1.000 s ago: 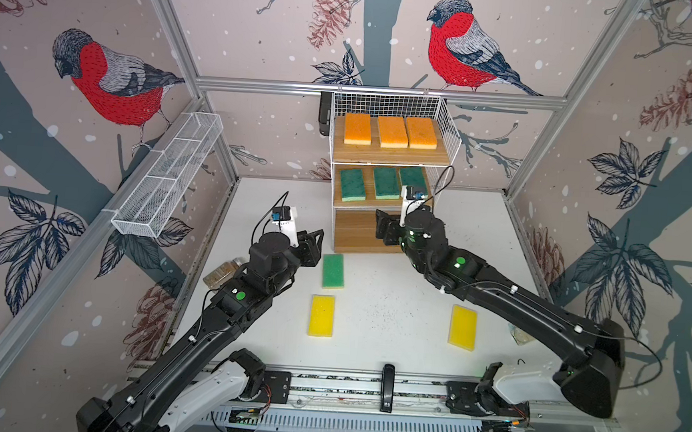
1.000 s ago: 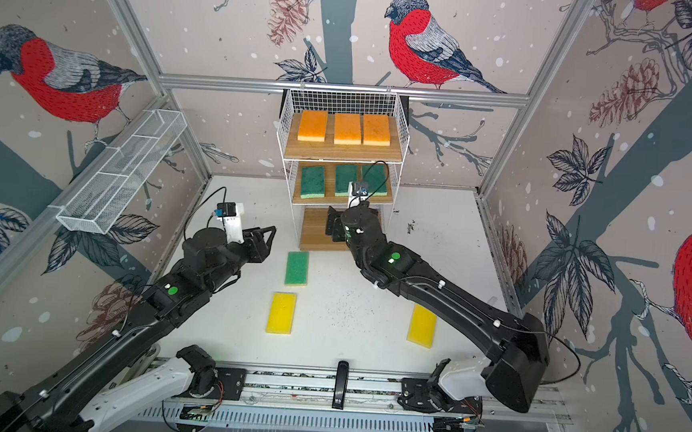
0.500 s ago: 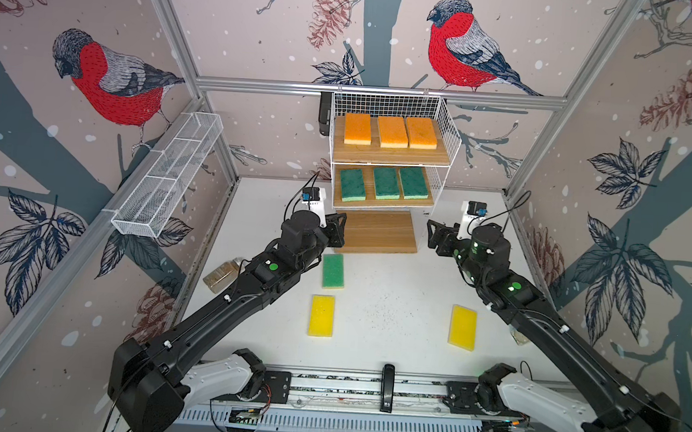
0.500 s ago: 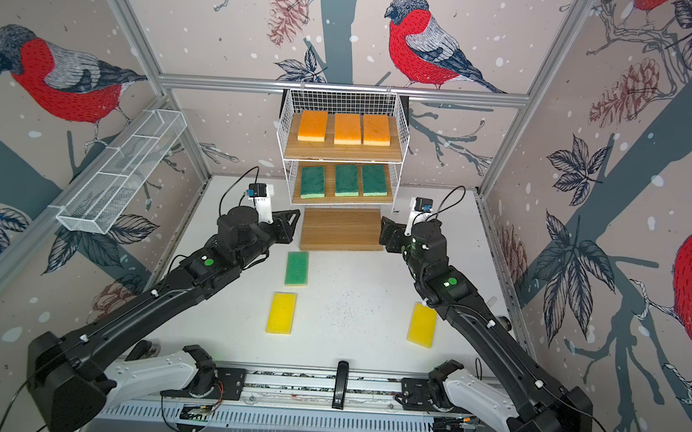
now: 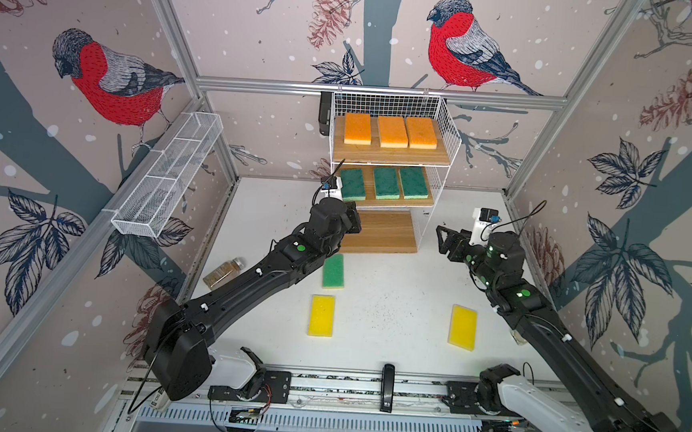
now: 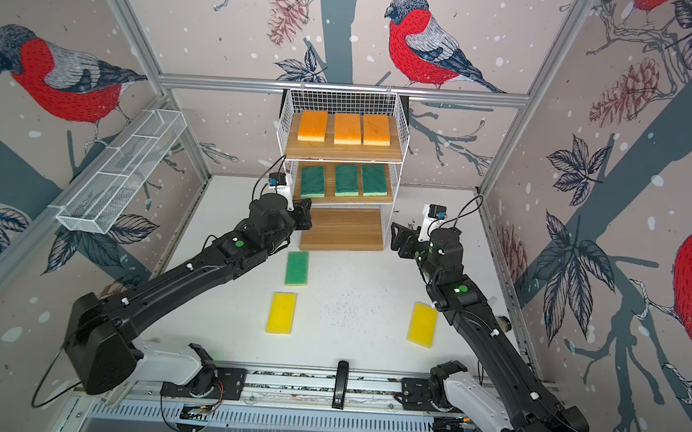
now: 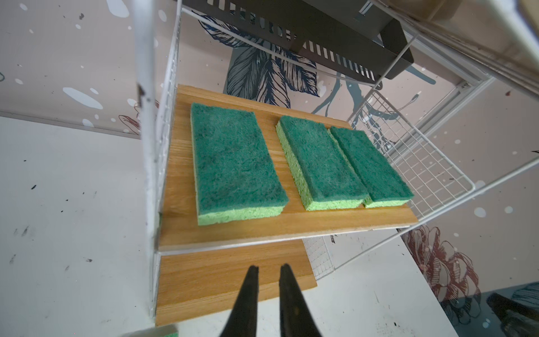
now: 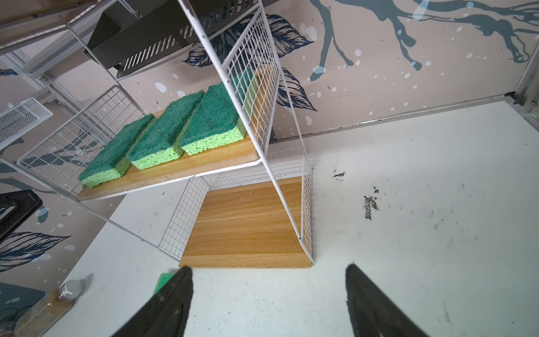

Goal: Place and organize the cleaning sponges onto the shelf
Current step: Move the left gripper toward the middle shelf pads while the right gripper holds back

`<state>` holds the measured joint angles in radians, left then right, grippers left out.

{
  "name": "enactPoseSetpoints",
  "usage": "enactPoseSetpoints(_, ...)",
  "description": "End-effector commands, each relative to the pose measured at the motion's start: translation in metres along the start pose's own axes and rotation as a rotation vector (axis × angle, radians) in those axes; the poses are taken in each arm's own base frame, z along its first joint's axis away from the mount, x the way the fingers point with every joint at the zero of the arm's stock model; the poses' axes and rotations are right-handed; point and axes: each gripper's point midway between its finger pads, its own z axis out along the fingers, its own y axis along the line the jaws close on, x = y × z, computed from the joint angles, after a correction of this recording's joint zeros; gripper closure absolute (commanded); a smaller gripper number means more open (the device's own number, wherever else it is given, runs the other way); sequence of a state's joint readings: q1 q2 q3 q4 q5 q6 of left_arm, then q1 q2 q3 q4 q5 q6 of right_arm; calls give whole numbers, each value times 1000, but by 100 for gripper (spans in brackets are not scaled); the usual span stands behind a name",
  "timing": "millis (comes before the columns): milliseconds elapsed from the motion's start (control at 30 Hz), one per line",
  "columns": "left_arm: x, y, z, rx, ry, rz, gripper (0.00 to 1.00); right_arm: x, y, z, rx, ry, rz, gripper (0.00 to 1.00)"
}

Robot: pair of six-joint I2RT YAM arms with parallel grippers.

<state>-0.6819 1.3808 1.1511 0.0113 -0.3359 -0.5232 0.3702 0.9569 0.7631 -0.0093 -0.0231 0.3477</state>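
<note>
the left gripper [image 7: 268, 267] has its two tapered black jaws drawn together, with only a sliver of light between the tips, and it grips nothing. the left wrist view shows this plainly, while in both top views the jaws are hidden behind the wrist, over the left part of the bottom board [image 5: 385, 232]. the right gripper [image 8: 268, 267] is spread wide and empty above the white table [image 5: 393, 295], to the right of the shelf [image 5: 448, 136]. the wrist views look in under the thin white wire grid. there the three green sponges [image 7: 233, 163] lie side by side on the middle board, each with a dark rough scouring face up over pale, porous foam sides that the top views do not reveal. the bottom board is bare, smooth, grained wood. only the top views show the three orange sponges [image 5: 392, 131] in a row on the top board. they also show the loose green sponge [image 5: 333, 271] lying flat just in front of the bottom board, and the two yellow sponges [image 5: 321, 315] nearer the arm bases, well apart from each other. the right wrist view catches just a corner of that loose green sponge, plus a glass jar [image 8: 52, 303] lying near the table's left edge. a long white mesh tray [image 5: 167, 179] hangs on the left wall.
</note>
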Motion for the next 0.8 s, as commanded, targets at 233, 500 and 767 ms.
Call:
enactPoseSetpoints(233, -3, 1, 16, -116, -50, 18, 84, -10, -5, -5, -32, -48, 26, 18)
enactPoseSetpoints(500, 2, 5, 21, -146, -54, -3, 84, -11, -8, -7, -42, -52, 41, 18)
enactPoseSetpoints(767, 7, 6, 28, -160, -47, -3, 83, -12, -10, -9, -43, -60, 52, 18)
